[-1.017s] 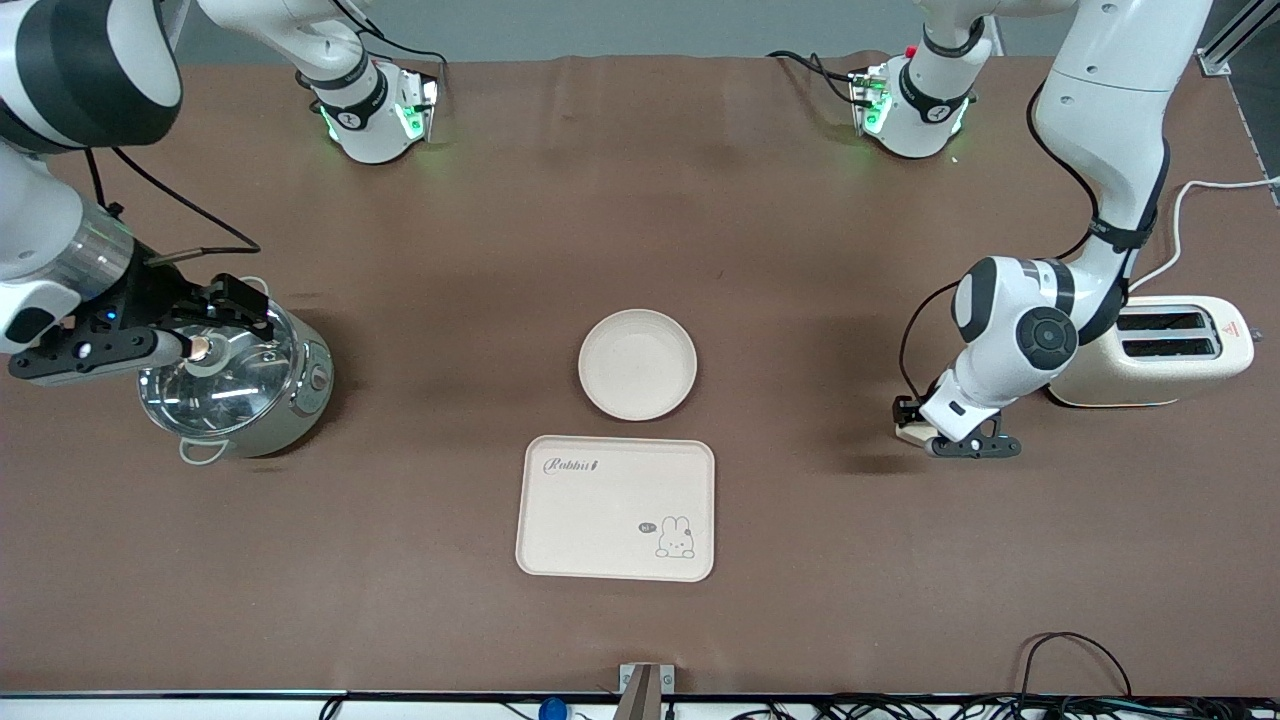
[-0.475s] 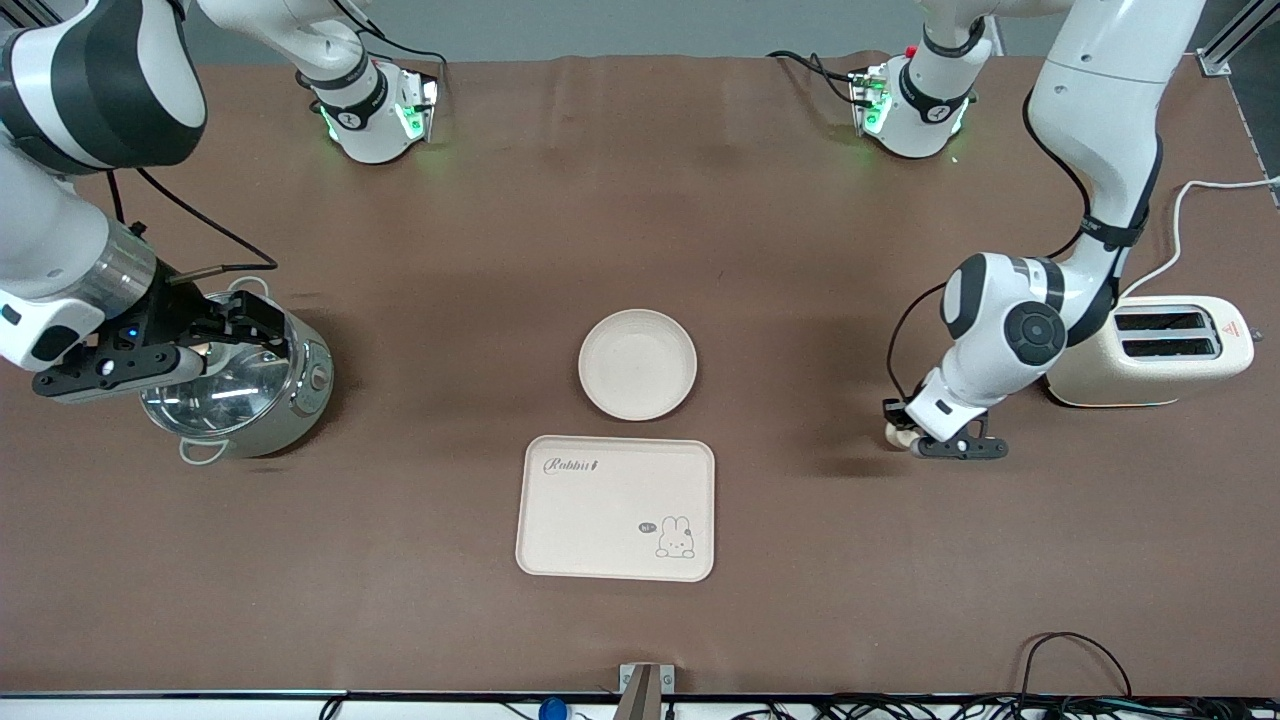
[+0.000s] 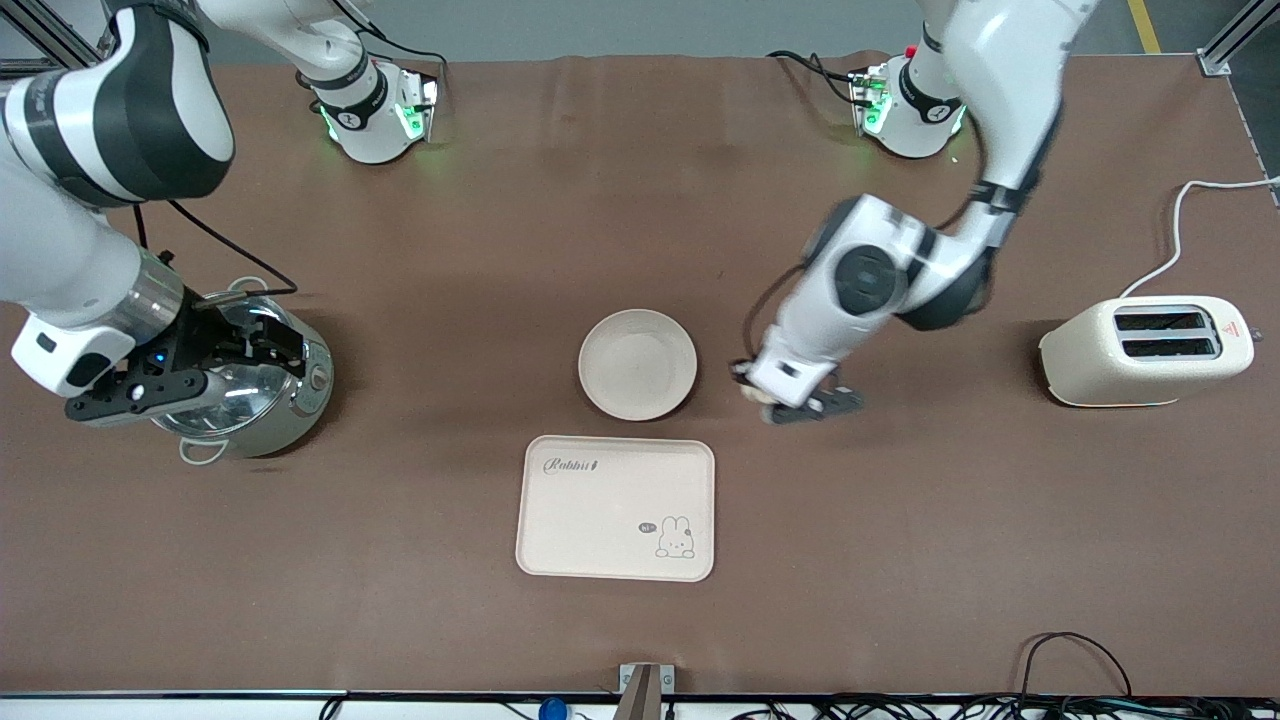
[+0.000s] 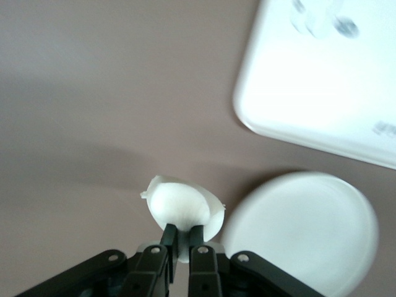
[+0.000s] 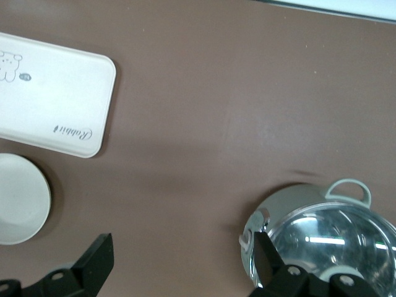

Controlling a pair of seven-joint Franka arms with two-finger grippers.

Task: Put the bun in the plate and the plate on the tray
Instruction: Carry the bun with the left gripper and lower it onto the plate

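My left gripper (image 3: 790,400) is shut on the bun (image 3: 750,393), a small cream-white lump, and holds it well above the table beside the plate (image 3: 637,363), toward the left arm's end. In the left wrist view the bun (image 4: 182,207) sits between the closed fingers of the left gripper (image 4: 184,238), next to the plate (image 4: 303,238) and the tray (image 4: 322,80). The plate is empty. The printed tray (image 3: 615,507) lies nearer the front camera than the plate and is also empty. My right gripper (image 3: 262,342) is open over the steel pot (image 3: 250,400).
A cream toaster (image 3: 1145,350) stands at the left arm's end with its cable. The lidded pot (image 5: 328,241) stands at the right arm's end. The right wrist view shows the right gripper (image 5: 182,263), plate (image 5: 18,207) and tray (image 5: 49,105).
My left arm has swung the bun from beside the toaster to just beside the plate. My right gripper has shifted slightly over the pot.
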